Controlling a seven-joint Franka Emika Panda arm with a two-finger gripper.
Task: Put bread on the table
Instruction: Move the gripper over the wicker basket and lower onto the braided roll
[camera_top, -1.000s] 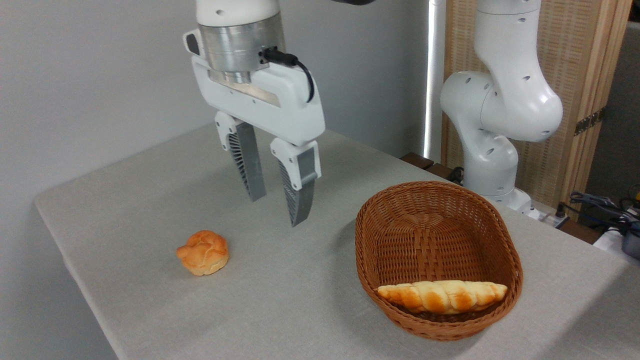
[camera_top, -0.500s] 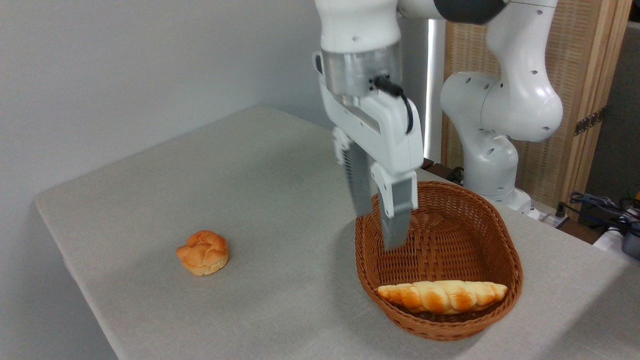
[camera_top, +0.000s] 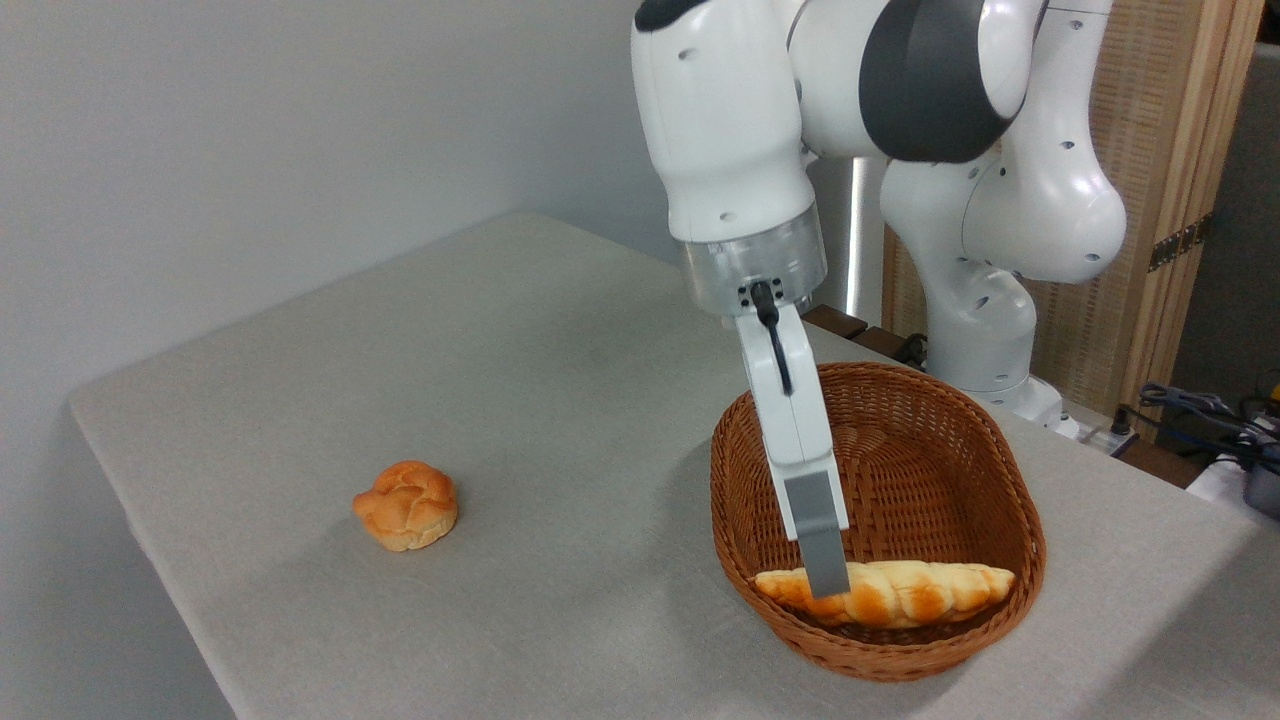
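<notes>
A small knotted bun (camera_top: 406, 505) sits left of the wicker basket (camera_top: 960, 420).

Long braided golden-orange bread loaf (camera_top: 900, 592) in the brown oval wicker basket (camera_top: 1000, 470)
It lies lengthwise against the basket's near wall, on the grey-clothed rectangular table (camera_top: 450, 400).

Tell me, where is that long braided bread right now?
The bread lies inside the wicker basket at the right of the table, along its near wall, with the gripper down at its left end.

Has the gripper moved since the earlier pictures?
Yes. The gripper has swung right from above the table and come down into the basket, reaching the bread.
</notes>
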